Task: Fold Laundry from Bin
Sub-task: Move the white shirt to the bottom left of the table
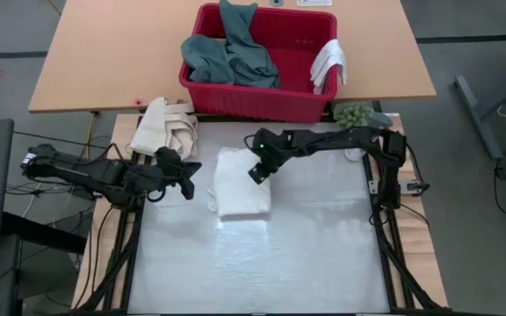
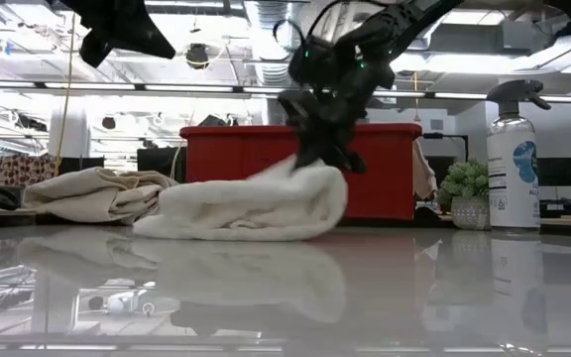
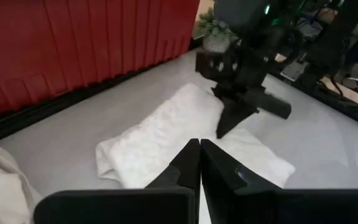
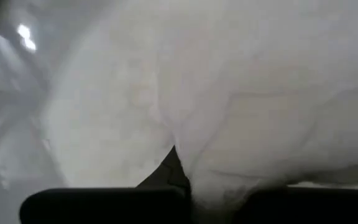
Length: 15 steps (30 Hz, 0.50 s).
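White terry cloth dominates the desk: a folded white towel [image 1: 242, 183] lies near the far edge, a little left of middle, its long axis running from the far edge toward the near edge. The right gripper [image 1: 260, 171] is lifting the towel's far right corner, its jaws clamped on a pinch of the cloth; the low view shows that end of the towel bunched up under the dark fingers [image 2: 317, 149]. The left gripper [image 1: 185, 172] hovers just off the towel's left side, jaws together, holding nothing.

Behind the desk's far edge, on a separate wooden table [image 1: 86, 61], stands the red bin [image 1: 301, 95]. A teal-green garment [image 1: 231, 54] is heaped in its left half and spills over the left rim, and a small white cloth [image 1: 328, 63] hangs over the right rim. At the desk's far left corner sits a cream canvas bundle [image 1: 167, 125] with loop handles, just beside the left gripper and close to the towel's far left corner. At the far right corner a small green plant [image 1: 353, 114] stands beside the bin, and in the low view a clear spray bottle [image 2: 513, 159] with a blue-and-white label rises next to it; the label's writing cannot be read.

The near half of the desk's pale surface [image 1: 262, 263] shows only a glossy reflection of the towel.
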Tool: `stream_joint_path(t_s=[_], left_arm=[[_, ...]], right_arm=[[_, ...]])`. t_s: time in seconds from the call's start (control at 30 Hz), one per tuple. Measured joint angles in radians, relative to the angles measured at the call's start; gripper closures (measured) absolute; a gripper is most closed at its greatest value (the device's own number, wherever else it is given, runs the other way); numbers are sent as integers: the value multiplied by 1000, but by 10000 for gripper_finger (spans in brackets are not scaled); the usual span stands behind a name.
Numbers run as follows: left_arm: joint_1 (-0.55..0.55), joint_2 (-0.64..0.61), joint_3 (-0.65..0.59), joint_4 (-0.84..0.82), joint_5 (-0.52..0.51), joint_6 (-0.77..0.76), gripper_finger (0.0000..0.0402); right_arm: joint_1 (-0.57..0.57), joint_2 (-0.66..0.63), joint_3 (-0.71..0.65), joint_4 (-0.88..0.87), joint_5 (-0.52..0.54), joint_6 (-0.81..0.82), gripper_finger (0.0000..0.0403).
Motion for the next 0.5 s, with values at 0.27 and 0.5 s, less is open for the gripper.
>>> stream_joint_path(t_s=[0.27,0.5], left_arm=[[-4,2,0,-21,67,-40,401],[-4,-26,4,-31,61,-27,401]], right_arm=[[88,73,0,-78,4,-14,344],[251,143,6,132,-43,142,344]])
